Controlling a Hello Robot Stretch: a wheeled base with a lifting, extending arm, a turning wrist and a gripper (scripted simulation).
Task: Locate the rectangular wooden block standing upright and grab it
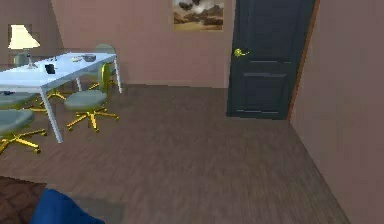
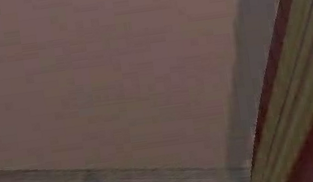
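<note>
The task is at its searching stage, and the grab is still to come. Nearest in the forward view lies a blue thing (image 1: 62, 210) at the bottom edge, then open wooden floor (image 1: 190, 150). Further off, green chairs (image 1: 90, 102) stand around a white table (image 1: 70, 73). It carries a lamp (image 1: 20, 38) and a few small dark things (image 1: 48, 68), too small to name, so where the block stands cannot be told. Beyond are a dark door (image 1: 268, 60) and a picture (image 1: 197, 13). The arm side view faces a bare wall (image 2: 101, 66). The gripper's state cannot be told.
</note>
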